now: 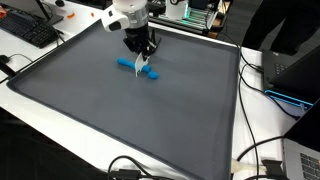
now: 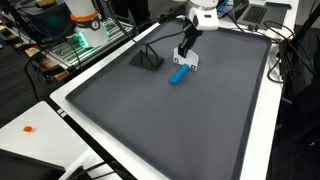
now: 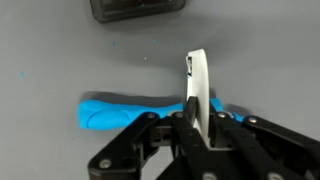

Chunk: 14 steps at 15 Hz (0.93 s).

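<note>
My gripper [image 3: 193, 118] is shut on a thin white strip [image 3: 198, 80] that sticks out past the fingertips. The strip stands on edge over a blue bar-shaped object [image 3: 125, 108], which lies flat on the dark grey mat [image 3: 60, 50]. Whether strip and bar touch is not clear. In both exterior views the gripper [image 1: 143, 55] [image 2: 186, 54] hangs low over the far part of the mat, with the white strip [image 1: 148, 68] [image 2: 191, 61] just above the blue bar [image 1: 130, 65] [image 2: 178, 75]. The bar's right end is hidden behind my fingers in the wrist view.
A small black object [image 2: 148, 60] [image 3: 135, 10] sits on the mat beside the blue bar. Round the mat [image 1: 120, 120] are a keyboard [image 1: 30, 30], a laptop [image 1: 300, 70], cables [image 1: 255, 150] and a green-lit box [image 2: 85, 30]. An orange bit [image 2: 28, 128] lies on the white table.
</note>
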Motion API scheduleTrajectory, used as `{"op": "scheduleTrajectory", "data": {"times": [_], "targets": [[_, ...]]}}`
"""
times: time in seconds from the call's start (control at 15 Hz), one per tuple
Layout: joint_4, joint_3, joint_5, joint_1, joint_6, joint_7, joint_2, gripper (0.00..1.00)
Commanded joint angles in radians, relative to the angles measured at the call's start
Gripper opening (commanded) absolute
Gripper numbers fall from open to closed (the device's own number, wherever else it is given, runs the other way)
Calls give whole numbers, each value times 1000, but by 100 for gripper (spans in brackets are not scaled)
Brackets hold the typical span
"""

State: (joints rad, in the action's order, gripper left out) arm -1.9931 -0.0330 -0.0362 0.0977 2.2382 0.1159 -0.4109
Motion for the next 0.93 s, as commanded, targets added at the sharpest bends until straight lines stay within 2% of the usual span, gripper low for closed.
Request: {"op": "scheduleTrajectory", "data": {"times": [0.0,0.87], "targets": [[-29,-6,9,3,-27,10,22,2],[-1,20,-37,0,-21,38,60,2]]}}
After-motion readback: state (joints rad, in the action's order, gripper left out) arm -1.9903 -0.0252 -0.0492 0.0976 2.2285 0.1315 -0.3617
